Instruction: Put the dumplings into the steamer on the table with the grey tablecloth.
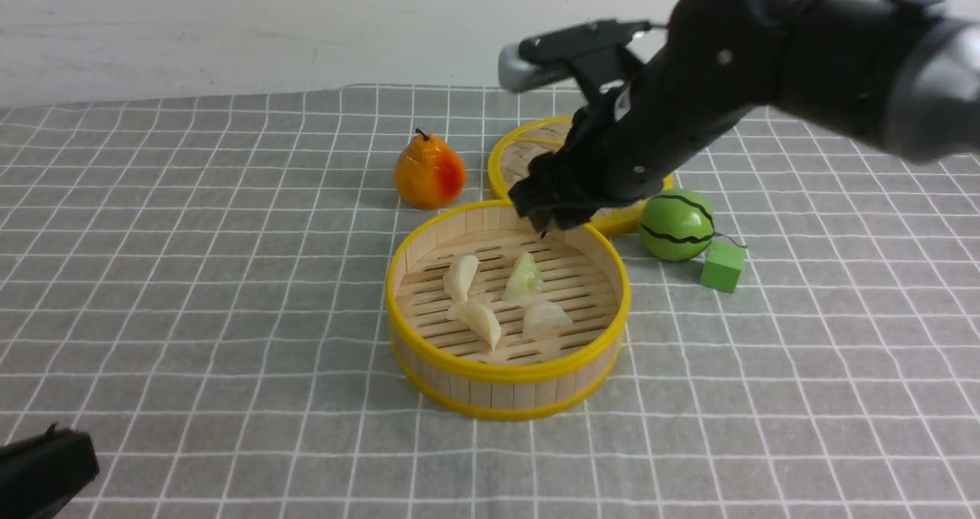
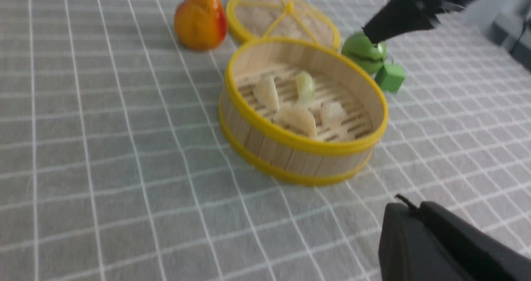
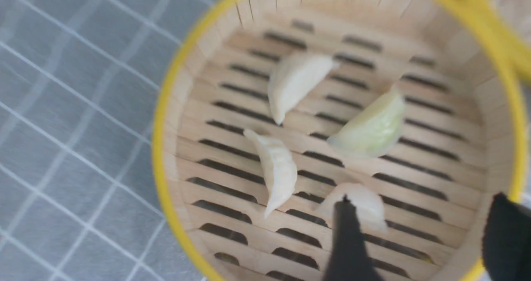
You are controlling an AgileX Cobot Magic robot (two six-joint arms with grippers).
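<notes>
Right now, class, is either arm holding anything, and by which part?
Nothing is held. The right gripper hangs over the steamer with jaws open; all four dumplings lie on its floor. The left gripper is shut, empty.

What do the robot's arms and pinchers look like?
The right arm is chunky, matte black, with a silver-grey ring, a small grey-capped box on top and thin black cables. The right gripper has black fingers. The left gripper is black too.

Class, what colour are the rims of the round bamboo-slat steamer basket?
Yellow. The round bamboo-slat steamer basket shows them best in the front view.
</notes>
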